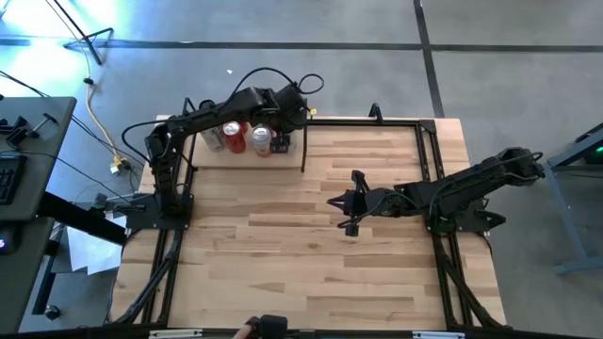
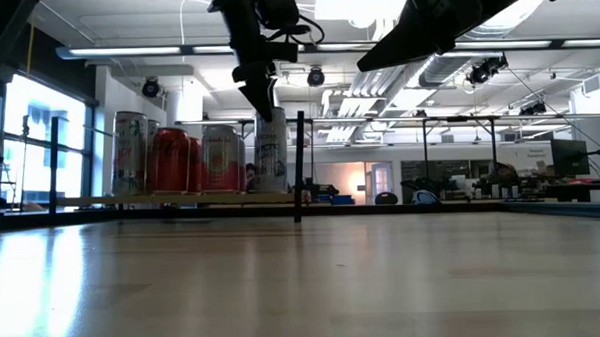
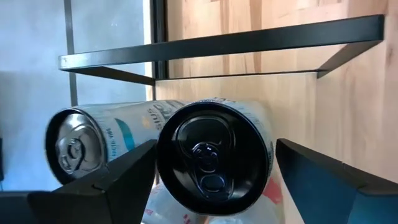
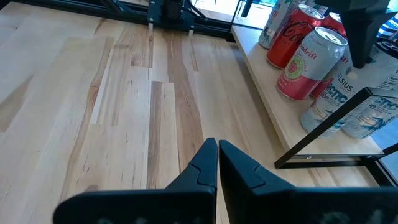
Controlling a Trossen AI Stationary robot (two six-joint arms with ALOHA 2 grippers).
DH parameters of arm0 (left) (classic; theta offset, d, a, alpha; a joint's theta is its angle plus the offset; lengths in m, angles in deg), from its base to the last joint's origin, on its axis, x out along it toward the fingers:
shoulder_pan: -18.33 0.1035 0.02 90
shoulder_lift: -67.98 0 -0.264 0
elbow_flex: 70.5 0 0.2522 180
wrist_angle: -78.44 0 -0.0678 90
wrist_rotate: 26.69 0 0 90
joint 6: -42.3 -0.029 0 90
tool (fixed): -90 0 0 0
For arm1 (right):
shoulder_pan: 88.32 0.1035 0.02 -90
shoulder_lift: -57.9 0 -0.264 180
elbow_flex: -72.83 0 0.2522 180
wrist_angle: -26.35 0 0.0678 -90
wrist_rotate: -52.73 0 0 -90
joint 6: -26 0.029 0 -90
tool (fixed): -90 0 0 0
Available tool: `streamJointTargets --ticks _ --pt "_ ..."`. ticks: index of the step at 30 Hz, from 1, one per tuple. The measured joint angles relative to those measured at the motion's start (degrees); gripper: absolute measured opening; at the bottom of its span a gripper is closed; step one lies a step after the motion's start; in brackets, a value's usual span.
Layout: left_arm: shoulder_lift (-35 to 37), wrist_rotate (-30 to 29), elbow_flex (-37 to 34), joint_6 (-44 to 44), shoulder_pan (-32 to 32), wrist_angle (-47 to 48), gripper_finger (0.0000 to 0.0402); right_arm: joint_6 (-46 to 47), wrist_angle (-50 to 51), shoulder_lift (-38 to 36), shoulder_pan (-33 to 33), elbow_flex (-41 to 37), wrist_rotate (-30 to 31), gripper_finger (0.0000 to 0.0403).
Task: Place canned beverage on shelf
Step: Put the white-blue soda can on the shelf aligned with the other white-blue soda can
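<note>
I see left gripper spread around black-topped can on shelf | right gripper clenched, empty, mid-tabletop

Closed right hand beside canned shelf

Coca-Cola script on the red can; "drift" on the pink can; "CELSIUS" lettering, partly cut off, on the white can.

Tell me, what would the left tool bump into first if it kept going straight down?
The left tool points down at the black-topped can, so probably that can, standing on the shelf.
</note>
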Motion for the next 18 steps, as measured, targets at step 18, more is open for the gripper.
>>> streamJointTargets --ticks 18 --pt "0.0 -3.1 0.0 1.1 -0.1 -0.6 0.0338 0.0 0.0 0.0 0.0 0.0 0.0 0.0000"
